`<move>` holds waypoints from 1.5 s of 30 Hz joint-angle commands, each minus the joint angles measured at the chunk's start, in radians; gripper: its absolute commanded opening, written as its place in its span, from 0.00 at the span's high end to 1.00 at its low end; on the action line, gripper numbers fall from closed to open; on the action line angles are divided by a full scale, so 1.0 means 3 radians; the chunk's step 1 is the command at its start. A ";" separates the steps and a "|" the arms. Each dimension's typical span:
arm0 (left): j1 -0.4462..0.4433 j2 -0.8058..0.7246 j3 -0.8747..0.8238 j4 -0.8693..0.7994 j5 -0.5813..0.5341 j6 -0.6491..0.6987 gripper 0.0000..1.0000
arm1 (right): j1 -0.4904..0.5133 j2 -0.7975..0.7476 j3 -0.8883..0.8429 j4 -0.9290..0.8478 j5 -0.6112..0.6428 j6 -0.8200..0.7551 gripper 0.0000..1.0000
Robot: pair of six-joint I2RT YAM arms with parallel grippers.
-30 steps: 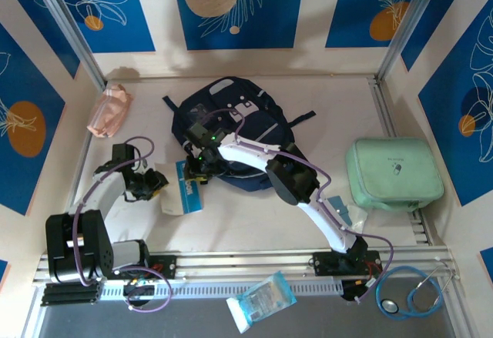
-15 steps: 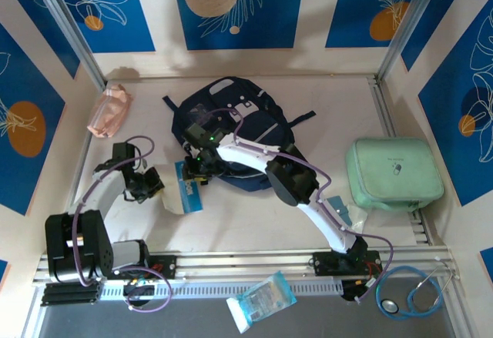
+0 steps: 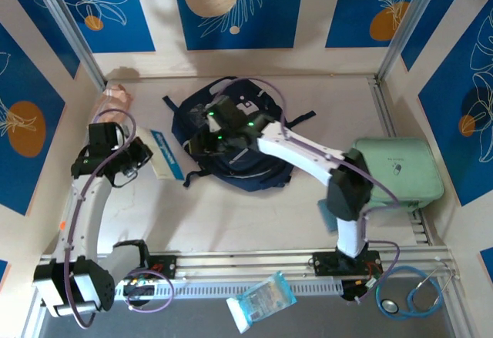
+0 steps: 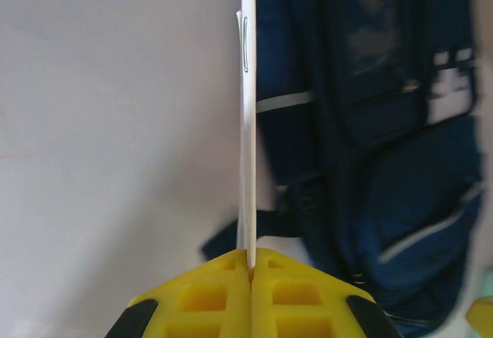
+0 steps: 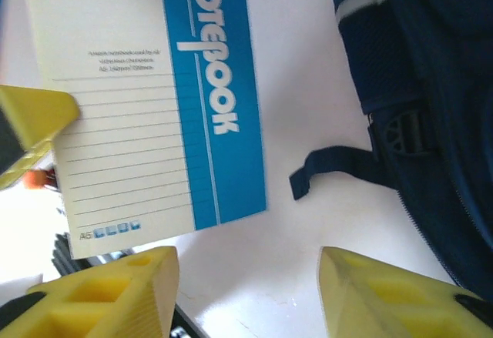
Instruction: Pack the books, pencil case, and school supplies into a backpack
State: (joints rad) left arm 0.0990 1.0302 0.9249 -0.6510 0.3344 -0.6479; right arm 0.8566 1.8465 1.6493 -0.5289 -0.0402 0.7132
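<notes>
My left gripper (image 3: pixel 141 158) is shut on the edge of a thin cream notebook with a blue "Notebook" band (image 3: pixel 165 155), held off the table left of the backpack. In the left wrist view the notebook (image 4: pixel 246 122) runs edge-on out of the closed gripper (image 4: pixel 252 265). The dark navy backpack (image 3: pixel 246 142) lies at the back centre, and my right gripper (image 3: pixel 197 152) hovers open and empty over its left side. The right wrist view has the notebook (image 5: pixel 154 99), the backpack (image 5: pixel 431 84) and its strap (image 5: pixel 339 165) above the open gripper (image 5: pixel 246 276). The pink pencil case (image 3: pixel 108 101) lies at the back left.
A mint-green zip case (image 3: pixel 397 172) sits at the right. A plastic-wrapped blue-white packet (image 3: pixel 262 299) and a stethoscope (image 3: pixel 412 292) lie on the front rail. A teal scrap (image 3: pixel 325 207) peeks out beside the right arm. Walls close in the table at the back and on both sides.
The left arm has lifted the notebook off the table and carried it back and left. The right arm has swung up and back over the backpack.
</notes>
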 commanded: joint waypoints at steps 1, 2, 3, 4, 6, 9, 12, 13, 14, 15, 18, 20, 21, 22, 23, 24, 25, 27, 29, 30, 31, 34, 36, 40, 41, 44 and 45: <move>-0.0038 -0.0049 -0.0129 0.0823 0.0659 -0.0736 1.00 | -0.0206 -0.0376 -0.0769 0.0822 -0.0430 0.0130 0.42; -0.0052 -0.0040 -0.0204 0.1104 0.0762 -0.0967 1.00 | -0.0297 -0.0513 -0.1016 0.1092 -0.0566 0.0232 0.40; -0.0065 -0.0027 -0.0270 0.1336 0.0817 -0.1150 1.00 | -0.0371 -0.0619 -0.1192 0.1244 -0.0638 0.0322 0.38; -0.0085 -0.0011 -0.0346 0.1608 0.0853 -0.1376 1.00 | -0.0446 -0.0714 -0.1355 0.1388 -0.0693 0.0404 0.37; -0.0155 0.0038 -0.0478 0.2072 0.0853 -0.1714 1.00 | -0.0576 -0.0872 -0.1570 0.1519 -0.0745 0.0531 0.35; -0.0338 0.0159 -0.0594 0.2653 0.0741 -0.2074 1.00 | -0.0740 -0.1041 -0.1818 0.1686 -0.0819 0.0727 0.30; -0.0575 0.0325 -0.0616 0.3070 0.0613 -0.2298 1.00 | -0.0886 -0.1160 -0.2072 0.2010 -0.0974 0.0969 0.23; -0.0666 0.0387 -0.0618 0.3189 0.0547 -0.2378 1.00 | -0.0926 -0.1183 -0.2138 0.2109 -0.1004 0.1079 0.21; -0.0765 0.0450 -0.0626 0.3338 0.0474 -0.2454 1.00 | -0.0963 -0.1197 -0.2188 0.2181 -0.1028 0.1183 0.19; -0.0845 0.0501 -0.0636 0.3452 0.0405 -0.2517 1.00 | -0.0987 -0.1200 -0.2217 0.2234 -0.1040 0.1278 0.19; -0.1088 0.0635 -0.0727 0.3863 0.0074 -0.2750 1.00 | -0.1071 -0.1200 -0.2319 0.2427 -0.1081 0.1611 0.18; -0.1193 0.0731 -0.0768 0.4127 -0.0092 -0.2855 1.00 | -0.1142 -0.1204 -0.2414 0.2655 -0.1137 0.1798 0.17; -0.1234 0.0764 -0.0784 0.4209 -0.0152 -0.2886 1.00 | -0.1164 -0.1212 -0.2438 0.2724 -0.1148 0.1858 0.16; -0.1283 0.0801 -0.0788 0.4280 -0.0205 -0.2912 1.00 | -0.1188 -0.1220 -0.2452 0.2786 -0.1167 0.1916 0.15; -0.1326 0.0836 -0.0787 0.4329 -0.0246 -0.2931 1.00 | -0.1207 -0.1230 -0.2458 0.2844 -0.1189 0.1971 0.14; -0.1363 0.0864 -0.0779 0.4349 -0.0278 -0.2940 1.00 | -0.1214 -0.1232 -0.2468 0.2898 -0.1204 0.2004 0.14; -0.1394 0.0889 -0.0767 0.4346 -0.0305 -0.2940 1.00 | -0.1217 -0.1241 -0.2471 0.2963 -0.1206 0.2040 0.13; -0.1440 0.0930 -0.0750 0.4348 -0.0338 -0.2952 1.00 | -0.1214 -0.1238 -0.2490 0.3063 -0.1199 0.2141 0.11; -0.1493 0.0954 -0.0760 0.4378 -0.0410 -0.2959 1.00 | -0.1209 -0.1210 -0.2548 0.3297 -0.1192 0.2286 0.10; -0.1504 0.0963 -0.0752 0.4375 -0.0418 -0.2955 1.00 | -0.1206 -0.1185 -0.2559 0.3385 -0.1194 0.2346 0.10; -0.1520 0.0977 -0.0740 0.4373 -0.0419 -0.2959 1.00 | -0.1199 -0.1149 -0.2556 0.3455 -0.1200 0.2401 0.09; -0.1561 0.1022 -0.0698 0.4424 -0.0409 -0.2972 1.00 | -0.1169 -0.1032 -0.2454 0.3401 -0.1221 0.2518 0.10; -0.1600 0.1035 -0.0662 0.4444 -0.0403 -0.2947 1.00 | -0.1155 -0.0968 -0.2361 0.3270 -0.1216 0.2564 0.11; -0.1679 0.1043 -0.0651 0.4432 -0.0457 -0.2918 1.00 | -0.1127 -0.0899 -0.2258 0.3261 -0.1156 0.2601 0.16; -0.1689 0.1040 -0.0659 0.4450 -0.0476 -0.2929 1.00 | -0.1122 -0.0889 -0.2241 0.3255 -0.1130 0.2615 0.18; -0.1700 0.1048 -0.0667 0.4494 -0.0483 -0.2943 1.00 | -0.1097 -0.0861 -0.2208 0.3263 -0.1035 0.2638 0.27; -0.1700 0.1045 -0.0664 0.4492 -0.0476 -0.2937 1.00 | -0.1096 -0.0849 -0.2197 0.3291 -0.1005 0.2644 0.34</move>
State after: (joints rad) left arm -0.4026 1.3384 0.6983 0.6380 0.2115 -1.5219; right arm 0.5205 1.5791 0.9554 0.4496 -0.3660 1.4940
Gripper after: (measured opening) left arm 0.049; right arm 0.696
